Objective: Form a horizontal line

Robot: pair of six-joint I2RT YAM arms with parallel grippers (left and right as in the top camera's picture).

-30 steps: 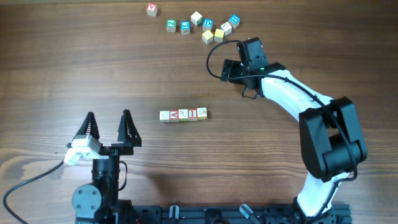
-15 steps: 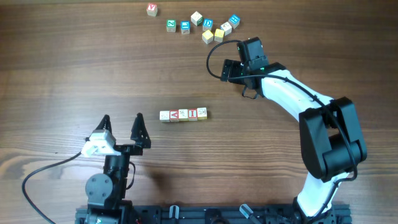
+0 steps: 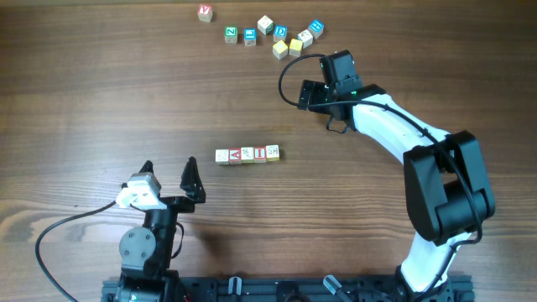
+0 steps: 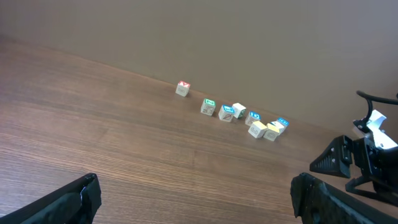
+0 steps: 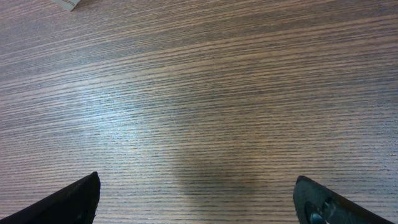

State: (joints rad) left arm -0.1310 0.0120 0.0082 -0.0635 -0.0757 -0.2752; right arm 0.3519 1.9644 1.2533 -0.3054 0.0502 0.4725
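Brown wooden table (image 3: 101,92) fills the overhead view, with plenty of bare room on every side. The left gripper (image 3: 169,164) stands spread wide and empty near the table's near edge. The horizontal line (image 3: 247,154), five small pale and red cubes touching side by side, lies just ahead of it and off to its right, apart from both arms. The right gripper (image 3: 312,94) sits beyond the line, seen from above so its fingers are hard to make out. Past it, a scatter of loose cubes (image 3: 280,33) lies near the far edge.

From the left wrist, only the dark fingertips (image 4: 68,200) show, cut off at the bottom corners. The loose cubes (image 4: 239,111) sit far ahead before a plain wall (image 4: 217,31). The line falls outside this view. Part of the right arm (image 4: 354,163) pokes in at the right edge.

From the right wrist, its fingertips (image 5: 68,200) are set wide apart, gripping nothing, over bare wood. A cube corner (image 5: 67,4) is cut off at the top.
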